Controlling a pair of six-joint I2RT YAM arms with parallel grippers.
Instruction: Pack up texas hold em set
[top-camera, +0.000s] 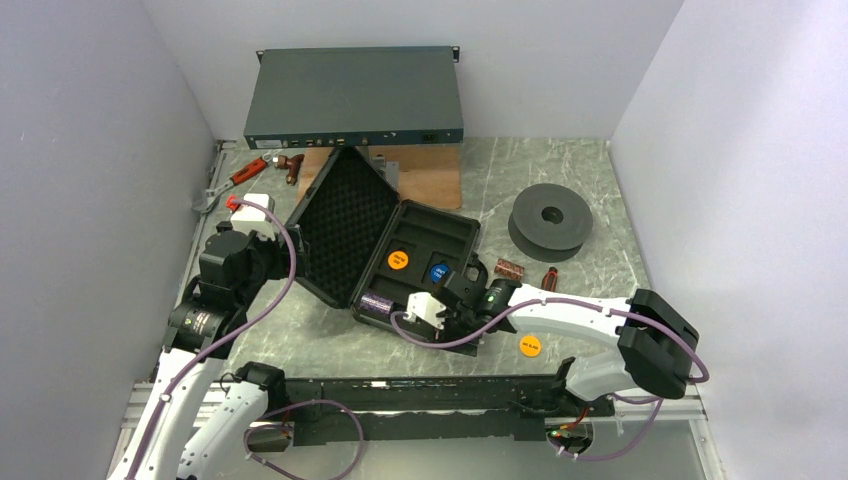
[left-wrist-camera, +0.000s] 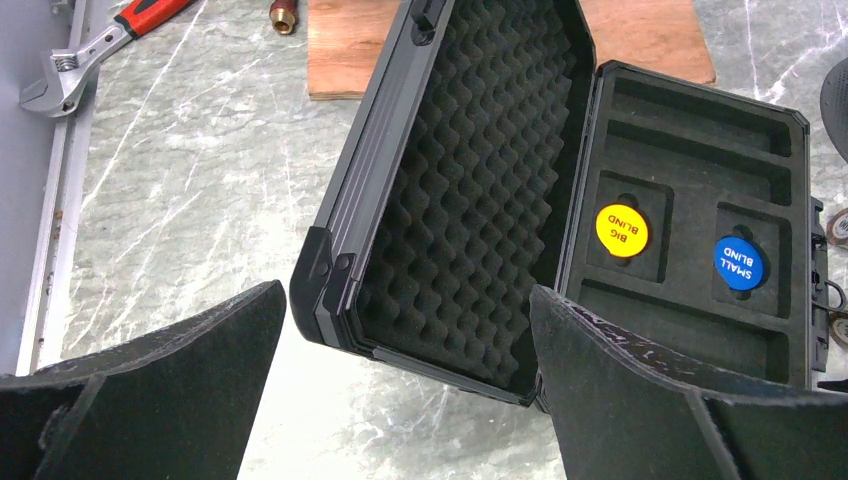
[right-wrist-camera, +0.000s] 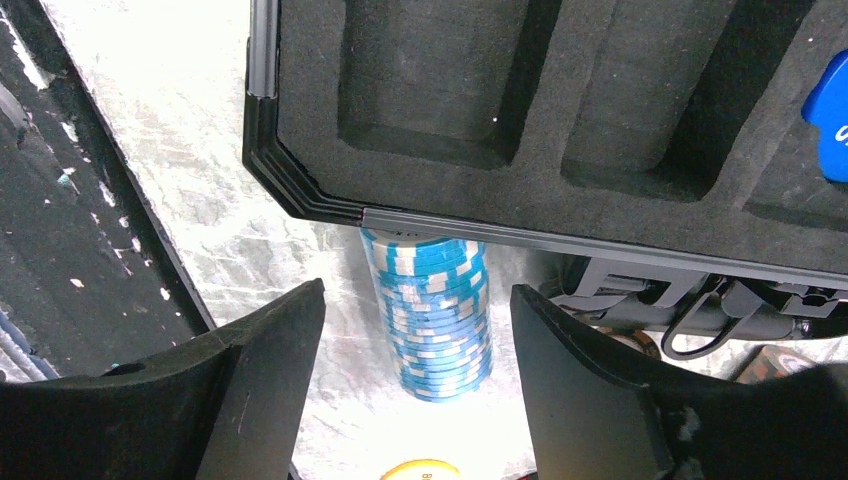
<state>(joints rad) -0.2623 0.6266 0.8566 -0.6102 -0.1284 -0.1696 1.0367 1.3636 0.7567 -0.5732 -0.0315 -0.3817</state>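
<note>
The black case (top-camera: 350, 225) lies open, its egg-crate foam lid (left-wrist-camera: 470, 180) raised at the left. An orange disc (top-camera: 398, 259) and a blue disc (top-camera: 438, 271) sit in its tray. My right gripper (right-wrist-camera: 417, 290) is open, with a teal chip roll (right-wrist-camera: 432, 315) lying on the table between its fingers, not touching them, beside the case's handle edge. In the top view my right gripper (top-camera: 455, 292) hides this roll. A purple roll (top-camera: 376, 303) lies at the case's near corner. A brown roll (top-camera: 509, 267) and a yellow disc (top-camera: 530, 346) lie on the table. My left gripper (left-wrist-camera: 408, 300) is open and empty near the lid's corner.
A big grey rack unit (top-camera: 355, 98) stands at the back, a wooden board (top-camera: 425, 170) in front of it. A grey spool (top-camera: 550, 222) sits at the right. A red-handled wrench (left-wrist-camera: 100, 45) and a brass fitting (left-wrist-camera: 283, 14) lie far left. A red-black tool (top-camera: 550, 275) lies near the brown roll.
</note>
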